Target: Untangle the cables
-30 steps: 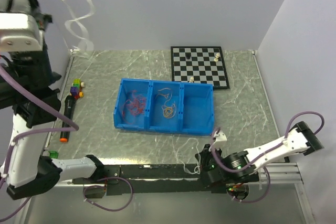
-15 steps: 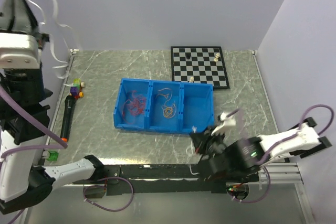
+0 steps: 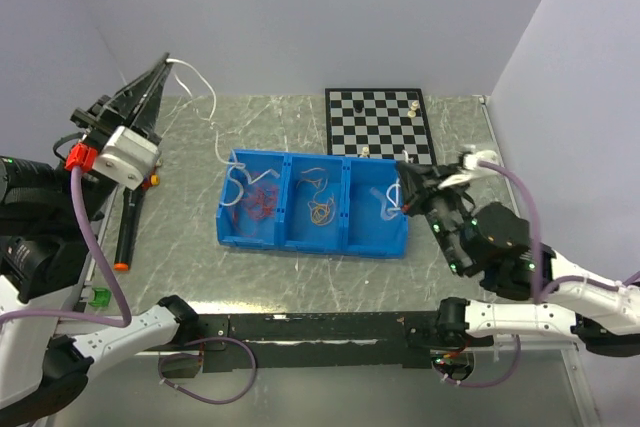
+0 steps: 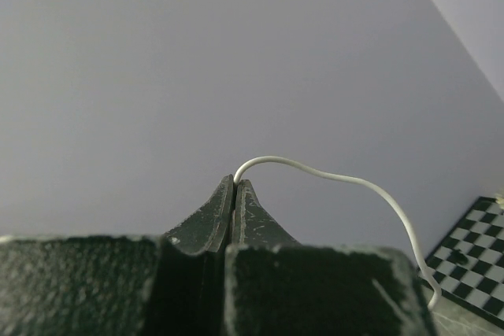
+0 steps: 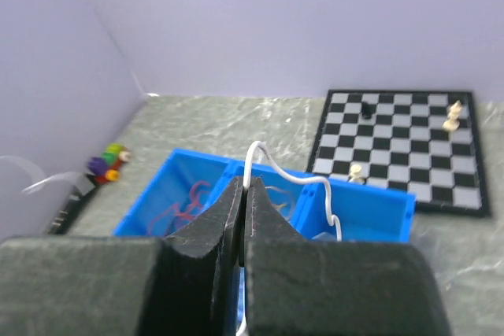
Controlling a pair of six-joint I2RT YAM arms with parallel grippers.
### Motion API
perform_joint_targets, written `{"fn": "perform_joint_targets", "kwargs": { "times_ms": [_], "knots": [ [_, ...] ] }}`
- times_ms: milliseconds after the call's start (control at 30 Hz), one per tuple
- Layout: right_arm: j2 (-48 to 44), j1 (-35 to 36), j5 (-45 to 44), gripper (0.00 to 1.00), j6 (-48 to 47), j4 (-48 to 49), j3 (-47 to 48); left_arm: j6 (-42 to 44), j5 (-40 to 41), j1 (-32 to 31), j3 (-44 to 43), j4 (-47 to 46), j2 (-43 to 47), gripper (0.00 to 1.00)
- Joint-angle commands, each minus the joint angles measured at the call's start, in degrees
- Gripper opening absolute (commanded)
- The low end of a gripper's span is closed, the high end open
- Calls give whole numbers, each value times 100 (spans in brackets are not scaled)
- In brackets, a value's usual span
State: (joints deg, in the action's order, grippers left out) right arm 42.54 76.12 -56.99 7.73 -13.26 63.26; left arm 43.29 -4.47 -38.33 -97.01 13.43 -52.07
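Observation:
The blue bin has three compartments. Red-pink wires lie in the left one and orange and yellow wires in the middle one. My left gripper is raised over the table's back left and shut on a white cable that hangs down into the left compartment. The left wrist view shows its jaws pinching that cable. My right gripper is over the right compartment, shut on a white cable. In the right wrist view the gripper clamps this cable above the bin.
A chessboard with a few pieces lies behind the bin at the right. A black marker with an orange tip lies at the left edge, and small coloured blocks lie near it. A green object sits at the near left.
The left gripper dropped from the top left corner toward the bin with its white cable. The right arm swung from the near edge up to the bin's right compartment, carrying a white cable.

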Motion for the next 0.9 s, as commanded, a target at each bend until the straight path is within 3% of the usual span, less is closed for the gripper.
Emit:
{"fn": "perform_joint_targets", "kwargs": {
  "times_ms": [0,433,867],
  "knots": [
    [517,-588,934,0,-667,210,274,-207,-397,9,138,230,136,1],
    [1081,-2487,2315,0,317,-28,-349,-277,-643,18,473,380,373,1],
    [1651,-3366,2718,0,1441,-459,-1167,-452,-774,9,560,353,435,1]
  ]
}}
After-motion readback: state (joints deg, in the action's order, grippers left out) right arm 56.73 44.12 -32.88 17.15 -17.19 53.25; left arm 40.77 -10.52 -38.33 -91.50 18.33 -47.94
